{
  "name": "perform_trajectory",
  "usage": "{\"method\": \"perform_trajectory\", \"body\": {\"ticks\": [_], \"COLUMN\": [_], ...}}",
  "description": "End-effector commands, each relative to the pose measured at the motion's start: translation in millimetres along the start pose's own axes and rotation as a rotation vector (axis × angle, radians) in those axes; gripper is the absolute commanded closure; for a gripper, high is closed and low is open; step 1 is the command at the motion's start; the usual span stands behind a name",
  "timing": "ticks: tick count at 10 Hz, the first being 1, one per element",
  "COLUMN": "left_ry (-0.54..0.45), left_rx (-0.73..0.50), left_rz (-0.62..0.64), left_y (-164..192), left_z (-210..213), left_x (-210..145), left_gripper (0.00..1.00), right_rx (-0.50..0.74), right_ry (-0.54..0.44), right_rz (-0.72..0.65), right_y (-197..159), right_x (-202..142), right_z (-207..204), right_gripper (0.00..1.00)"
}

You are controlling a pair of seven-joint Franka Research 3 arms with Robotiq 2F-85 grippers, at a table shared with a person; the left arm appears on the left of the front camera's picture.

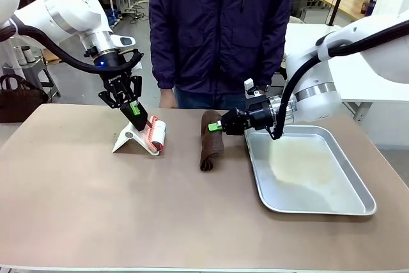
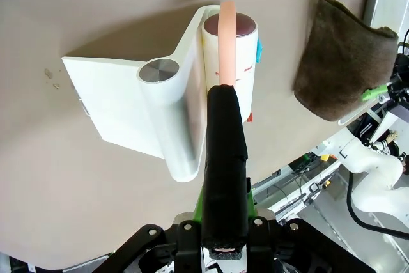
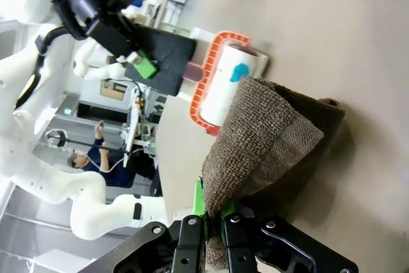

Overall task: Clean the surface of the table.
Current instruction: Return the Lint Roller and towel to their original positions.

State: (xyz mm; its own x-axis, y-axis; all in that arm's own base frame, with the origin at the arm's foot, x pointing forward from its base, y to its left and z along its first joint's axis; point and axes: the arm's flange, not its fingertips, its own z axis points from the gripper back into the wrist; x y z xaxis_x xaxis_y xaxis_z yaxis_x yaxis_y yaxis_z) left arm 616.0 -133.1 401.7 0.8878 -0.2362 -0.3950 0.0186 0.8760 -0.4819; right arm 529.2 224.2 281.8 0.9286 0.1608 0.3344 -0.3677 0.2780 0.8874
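**Lint roller and cloth both in hand over the brown table**

The left tool (image 1: 135, 110) is clamped tight on the black handle (image 2: 225, 177) of a lint roller (image 1: 157, 134), whose white roll sits in an orange frame. The roller rests against a white stand (image 1: 130, 140) on the table (image 1: 96, 202), left of centre.

The right tool (image 1: 215, 126) reaches in from the right with its green pads nipped close together on the far end of a folded brown cloth (image 1: 211, 142). In the right wrist view the fabric rises straight from between the fingers (the rest of it lies draped on the table). The cloth sits just beside the roller, apart from it.

A shiny metal tray (image 1: 358, 180) lies on the right part of the table, a short gap away from the cloth's right side. A person in a dark jacket (image 1: 220, 30) stands at the far edge.
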Motion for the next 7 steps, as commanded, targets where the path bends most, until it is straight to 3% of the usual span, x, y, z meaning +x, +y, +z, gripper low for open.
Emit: {"method": "perform_trajectory", "body": {"ticks": [1,2,3,4,5,6,7], "left_ry": [0.013,0.014,0.011,0.006,0.000,-0.005,-0.011], "left_rx": [-0.009,-0.008,-0.007,-0.008,-0.012,-0.015,-0.008], "left_rz": [0.034,0.033,0.033,0.032,0.030,0.029,0.034], "left_y": [1,2,2,2,3,5,8], "left_z": [0,0,1,3,6,10,14], "left_x": [4,4,4,3,2,0,-2], "left_gripper": [0.40,0.20,0.20,0.00,0.05,0.00,0.00], "right_rx": [-0.095,-0.114,-0.118,-0.119,-0.105,-0.100,-0.109], "right_ry": [0.024,0.028,0.035,0.043,0.059,0.073,0.080], "right_rz": [-0.045,-0.045,-0.044,-0.026,0.016,0.035,0.042], "right_y": [3,4,4,4,6,7,8], "right_x": [5,4,4,4,3,2,1], "right_z": [1,1,1,1,-1,-2,-2], "right_gripper": [0.51,0.35,0.00,0.00,0.00,0.11,0.01]}}
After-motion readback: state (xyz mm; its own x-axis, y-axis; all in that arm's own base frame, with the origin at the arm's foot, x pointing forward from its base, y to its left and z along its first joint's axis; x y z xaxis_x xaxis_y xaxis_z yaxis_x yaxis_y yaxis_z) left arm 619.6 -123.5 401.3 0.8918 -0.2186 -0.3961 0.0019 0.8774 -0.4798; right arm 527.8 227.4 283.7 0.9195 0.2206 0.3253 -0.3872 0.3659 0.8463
